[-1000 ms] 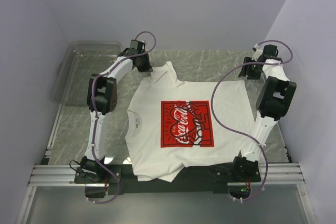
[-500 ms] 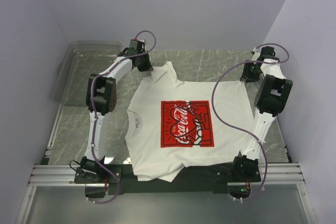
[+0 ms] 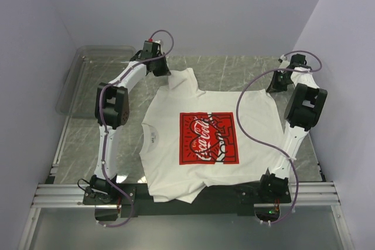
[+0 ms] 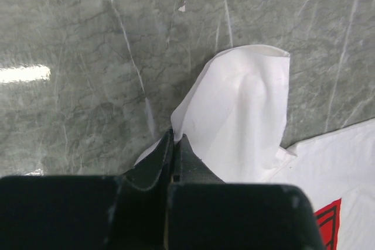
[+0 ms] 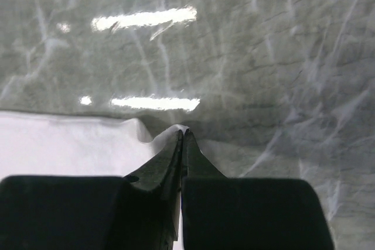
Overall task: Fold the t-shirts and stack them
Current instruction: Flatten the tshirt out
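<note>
The t-shirt (image 3: 205, 139) lies flat, print up, in the middle of the bench (image 3: 234, 68). Its long axis runs left to right, collar left and hem right. Both pairs of jaws are at its far edge, fully closed on cloth: the left jaws pinch the far sleeve (image 4: 246, 115), the right jaws the far hem corner (image 5: 126, 136). The cloth spreads nearward from both, so the fold likely comes toward the near edge. The red square print reads "Coca-Cola"; the collar label is unreadable.
</note>
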Robot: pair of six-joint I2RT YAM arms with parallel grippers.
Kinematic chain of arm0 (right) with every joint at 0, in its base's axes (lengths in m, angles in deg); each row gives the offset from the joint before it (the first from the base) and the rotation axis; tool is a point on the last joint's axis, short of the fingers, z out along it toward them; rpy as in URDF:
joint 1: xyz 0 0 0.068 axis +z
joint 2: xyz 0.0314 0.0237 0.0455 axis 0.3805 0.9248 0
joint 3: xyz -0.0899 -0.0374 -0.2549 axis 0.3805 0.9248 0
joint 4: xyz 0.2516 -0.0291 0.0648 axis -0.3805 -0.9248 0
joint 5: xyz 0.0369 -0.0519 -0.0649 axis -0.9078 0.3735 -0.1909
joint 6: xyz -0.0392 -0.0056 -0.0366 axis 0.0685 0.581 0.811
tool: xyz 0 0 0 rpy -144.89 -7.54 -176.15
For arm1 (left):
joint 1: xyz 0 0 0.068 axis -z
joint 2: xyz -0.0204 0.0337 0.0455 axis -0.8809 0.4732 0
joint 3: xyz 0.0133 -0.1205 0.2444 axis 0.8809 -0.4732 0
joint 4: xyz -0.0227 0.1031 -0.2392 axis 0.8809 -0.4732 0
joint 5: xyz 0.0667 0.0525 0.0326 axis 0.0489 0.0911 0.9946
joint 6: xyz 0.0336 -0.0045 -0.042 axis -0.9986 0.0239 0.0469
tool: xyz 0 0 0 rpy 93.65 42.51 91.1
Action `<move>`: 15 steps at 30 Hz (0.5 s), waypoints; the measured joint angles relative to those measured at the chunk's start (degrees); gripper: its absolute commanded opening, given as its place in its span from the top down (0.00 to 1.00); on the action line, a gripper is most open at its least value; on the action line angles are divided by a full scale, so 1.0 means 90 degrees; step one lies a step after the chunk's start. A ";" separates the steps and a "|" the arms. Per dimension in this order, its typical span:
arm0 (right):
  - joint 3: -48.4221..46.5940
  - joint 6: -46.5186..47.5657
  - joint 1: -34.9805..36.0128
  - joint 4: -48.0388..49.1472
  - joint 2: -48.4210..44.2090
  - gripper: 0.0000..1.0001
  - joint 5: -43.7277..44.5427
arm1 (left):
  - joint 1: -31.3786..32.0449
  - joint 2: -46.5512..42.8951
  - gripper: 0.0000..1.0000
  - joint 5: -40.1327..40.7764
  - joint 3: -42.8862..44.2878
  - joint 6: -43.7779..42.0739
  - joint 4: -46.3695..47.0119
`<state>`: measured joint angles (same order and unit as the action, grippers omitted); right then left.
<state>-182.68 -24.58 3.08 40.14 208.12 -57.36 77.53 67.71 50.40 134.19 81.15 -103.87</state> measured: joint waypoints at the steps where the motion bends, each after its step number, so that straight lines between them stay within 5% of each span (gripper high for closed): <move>1: 0.0158 -0.0015 -0.0010 0.0073 -0.0112 1.00 -0.0090 | -0.0007 -0.0061 1.00 0.0005 0.0000 -0.0039 -0.0002; 15: 0.1537 -0.0087 -0.0308 0.1535 -0.1875 1.00 -0.1207 | -0.0202 -0.0976 1.00 0.0022 0.0068 -0.1268 0.0488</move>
<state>-168.85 -25.37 0.30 53.96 191.25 -68.22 75.71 58.92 50.60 134.80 69.74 -99.48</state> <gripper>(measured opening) 0.007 0.018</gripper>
